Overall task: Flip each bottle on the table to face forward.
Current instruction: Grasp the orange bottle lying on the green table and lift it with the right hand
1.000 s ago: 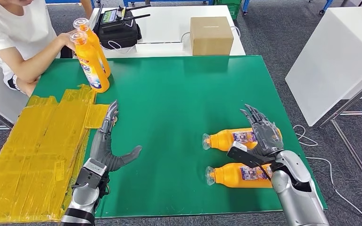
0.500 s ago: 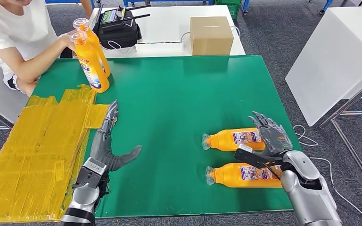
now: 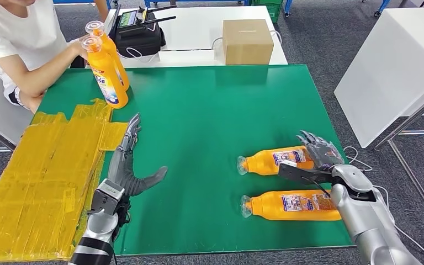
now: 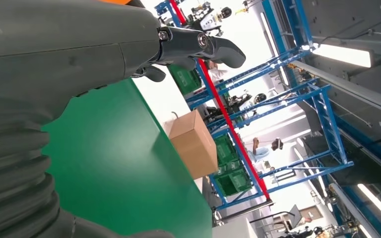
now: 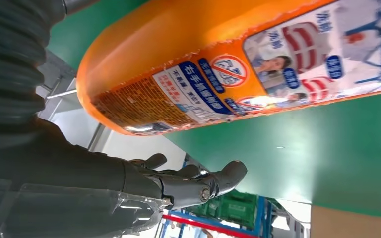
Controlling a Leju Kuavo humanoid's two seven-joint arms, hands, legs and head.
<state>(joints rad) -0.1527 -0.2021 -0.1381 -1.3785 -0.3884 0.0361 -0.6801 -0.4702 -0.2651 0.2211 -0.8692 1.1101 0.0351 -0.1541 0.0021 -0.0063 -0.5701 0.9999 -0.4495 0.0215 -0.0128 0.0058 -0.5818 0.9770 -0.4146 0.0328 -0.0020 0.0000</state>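
Two orange bottles lie on their sides at the right of the green table (image 3: 210,110), caps pointing left, labels up. My right hand (image 3: 319,159) is at the base end of the farther bottle (image 3: 268,162), fingers spread over that end, thumb stretched out between the two bottles; it grips nothing. The nearer bottle (image 3: 290,205) lies beside my right forearm. In the right wrist view the labelled bottle (image 5: 218,69) is close to my right hand's fingers (image 5: 198,182). My left hand (image 3: 126,165) is open over the table's left part, fingers straight, thumb out.
Two more orange bottles (image 3: 107,69) stand upright at the far left corner, a person's hand on them. Yellow taped sheeting (image 3: 44,165) covers the left side. A cardboard box (image 3: 247,41) and a black device (image 3: 138,30) sit on the white table behind.
My right hand has slid right along the farther bottle to its base end, uncovering the label. My left hand has edged slightly forward.
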